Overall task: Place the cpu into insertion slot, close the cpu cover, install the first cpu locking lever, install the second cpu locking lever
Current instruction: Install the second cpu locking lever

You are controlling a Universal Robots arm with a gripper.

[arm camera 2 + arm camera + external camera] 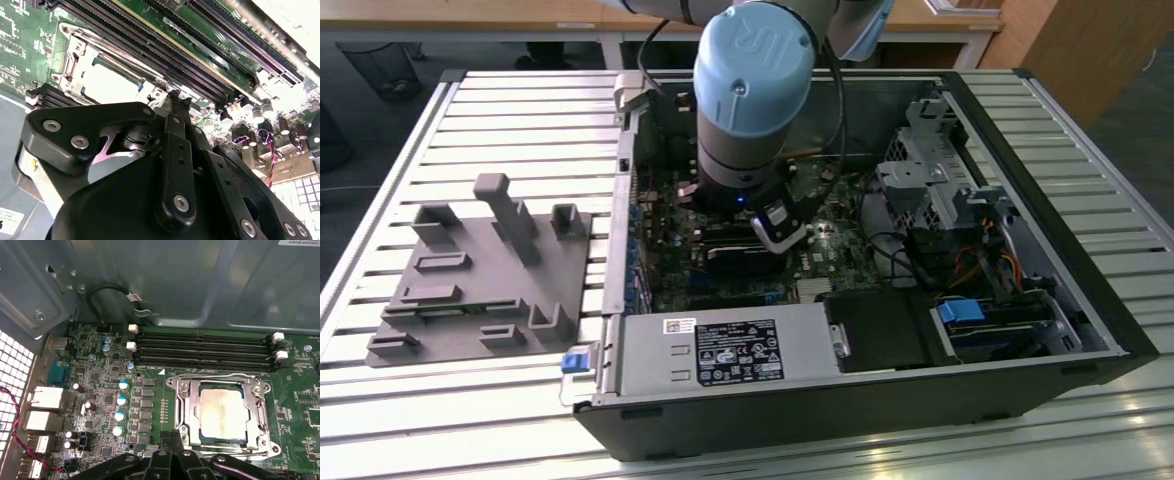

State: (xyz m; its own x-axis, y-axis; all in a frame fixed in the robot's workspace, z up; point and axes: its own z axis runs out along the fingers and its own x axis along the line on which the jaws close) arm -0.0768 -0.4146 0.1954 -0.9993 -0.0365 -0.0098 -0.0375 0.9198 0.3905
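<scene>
Beneath silvery cut-out cpu cover [223,412], matte beige square cpu [223,412] seated; black tool [172,436] fingers pressed together, empty.

The cpu [223,411] lies flat in the insertion slot [186,410], cpu cover [260,417] closed.

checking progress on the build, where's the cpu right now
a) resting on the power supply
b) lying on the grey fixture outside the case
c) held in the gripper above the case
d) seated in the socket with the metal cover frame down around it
d: in the first wrist view the cpu sits in the insertion slot with the cpu cover lying flat around it, the gripper just beside the socket.
</scene>
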